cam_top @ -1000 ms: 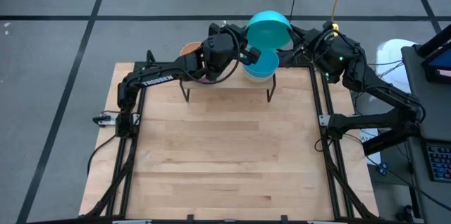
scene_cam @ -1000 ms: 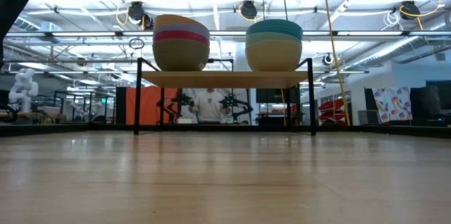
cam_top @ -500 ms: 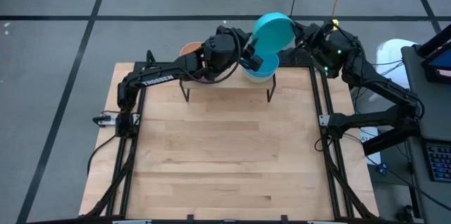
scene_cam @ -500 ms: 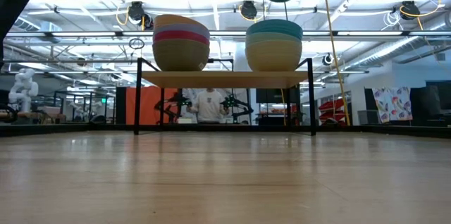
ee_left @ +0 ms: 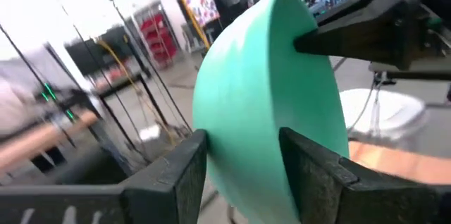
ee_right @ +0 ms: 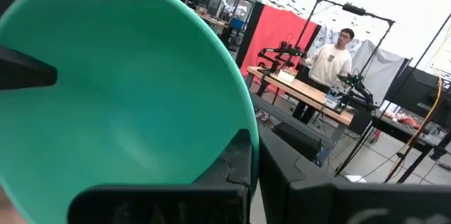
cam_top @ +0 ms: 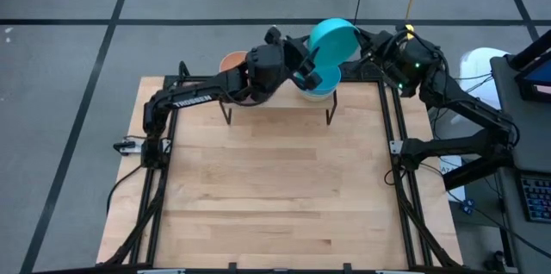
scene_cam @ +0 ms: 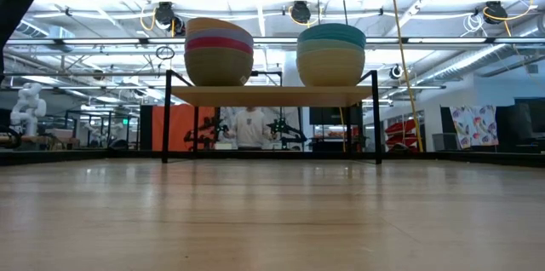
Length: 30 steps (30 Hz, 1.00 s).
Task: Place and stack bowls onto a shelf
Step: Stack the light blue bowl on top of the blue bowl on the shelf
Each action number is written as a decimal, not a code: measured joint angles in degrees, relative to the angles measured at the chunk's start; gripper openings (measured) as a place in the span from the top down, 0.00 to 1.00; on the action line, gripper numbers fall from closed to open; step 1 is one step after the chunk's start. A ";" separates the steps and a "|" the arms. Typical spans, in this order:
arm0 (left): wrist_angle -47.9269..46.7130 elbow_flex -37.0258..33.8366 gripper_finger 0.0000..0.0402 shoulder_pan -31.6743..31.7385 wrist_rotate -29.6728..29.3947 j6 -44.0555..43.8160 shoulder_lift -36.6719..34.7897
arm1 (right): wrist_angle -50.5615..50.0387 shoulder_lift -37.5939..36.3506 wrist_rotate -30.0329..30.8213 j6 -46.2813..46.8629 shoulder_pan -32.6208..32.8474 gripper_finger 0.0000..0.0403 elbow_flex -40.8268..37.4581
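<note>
High view shows our right gripper point(cam_top: 360, 43) pinching the last cyan bowl point(cam_top: 331, 39) above the shelf's point(scene_cam: 272, 95) two stacks; left gripper point(cam_top: 303, 65) spread open

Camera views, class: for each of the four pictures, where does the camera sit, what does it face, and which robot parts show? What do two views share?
High: overhead, facing down; both arms, wooden table.
Low: tabletop level, facing the black-legged plank shelf; part of an arm shows at top left.
Left wrist: behind the open left gripper, facing the round cyan-blue bowl.
Right wrist: behind the shut right gripper, pinching that bowl's rim.
Shared: both wrist views show this bowl.
</note>
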 joint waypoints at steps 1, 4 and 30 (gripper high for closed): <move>0.60 0.00 0.56 -0.31 -0.41 2.23 0.00 | -0.02 0.00 0.02 0.00 0.00 0.99 0.00; 3.16 0.00 0.56 -1.18 -1.82 7.29 0.00 | 0.07 -0.02 0.00 -0.02 0.01 1.00 0.00; 4.62 0.07 0.56 -5.28 -16.96 21.03 -8.89 | -10.29 -1.00 -4.30 1.86 -0.02 1.00 4.57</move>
